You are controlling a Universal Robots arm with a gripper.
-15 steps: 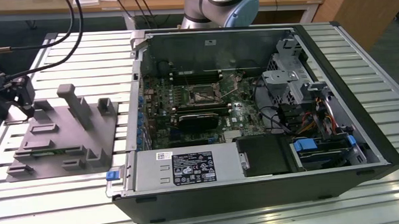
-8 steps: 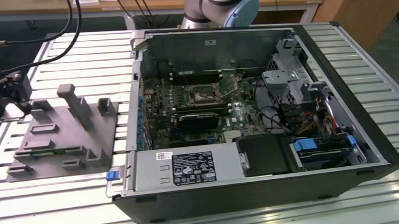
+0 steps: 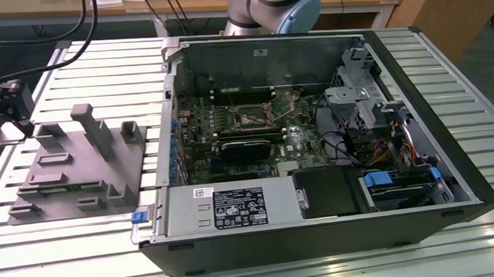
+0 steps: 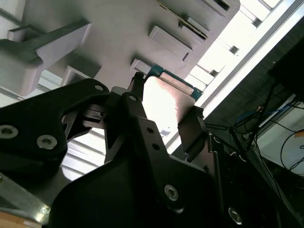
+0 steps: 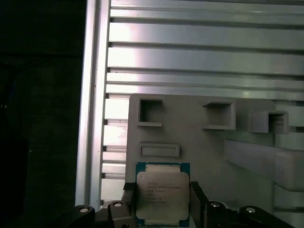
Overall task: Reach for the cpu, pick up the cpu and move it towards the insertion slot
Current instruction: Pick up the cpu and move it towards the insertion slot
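A small, flat, square cpu (image 5: 162,197) with a shiny silver metal lid and a thin teal-green rim is held between the black fingers (image 5: 196,199), which are clenched against two of its opposite edges. The other two edges are left free. The cpu is seen over a grey moulded plastic fixture plate (image 5: 199,142); whether it has been lifted clear cannot be told. Several lines of dark print are carried on the lid.

In the exterior view the plate is set on the slatted aluminium worktop (image 3: 70,255), at the exterior view's left of an open black computer case (image 3: 317,250). A strip of bare slats is left between them. The insertion slot (image 3: 253,118), a silvery-framed square socket with a dark centre, is set on the green board inside, well apart from the plate. A black-and-white label is fixed to the silver box (image 3: 183,208) at the case's near edge.
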